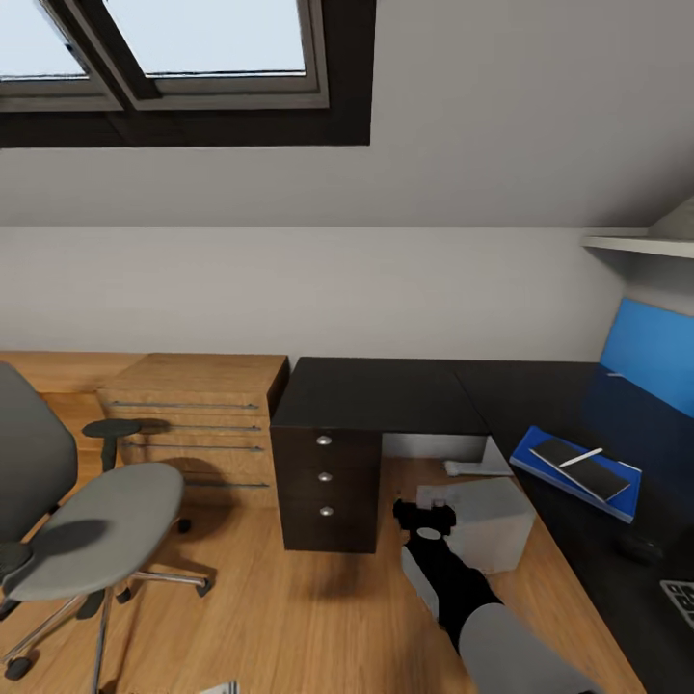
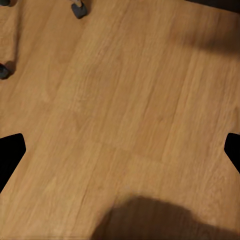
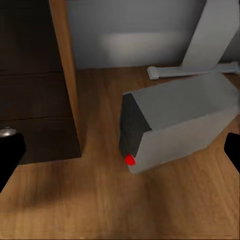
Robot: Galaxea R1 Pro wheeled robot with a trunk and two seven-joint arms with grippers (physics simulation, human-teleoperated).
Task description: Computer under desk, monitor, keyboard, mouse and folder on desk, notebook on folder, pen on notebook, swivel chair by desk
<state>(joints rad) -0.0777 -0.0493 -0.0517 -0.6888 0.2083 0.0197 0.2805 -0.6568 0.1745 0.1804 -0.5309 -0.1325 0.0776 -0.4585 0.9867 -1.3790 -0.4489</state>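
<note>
Red button on computer [image 3: 175, 125] visible right wrist; head: folder [image 1: 576, 472] on desk [image 1: 386, 395].

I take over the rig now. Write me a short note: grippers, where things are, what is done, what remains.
Left gripper: open, over bare wooden floor.
Right gripper: open, facing the grey tower computer on the floor beside the black-topped desk.
Done: blue folder on desk, dark notebook on it, pale pen on top.
Left: computer under desk, grey swivel chair to desk.
</note>
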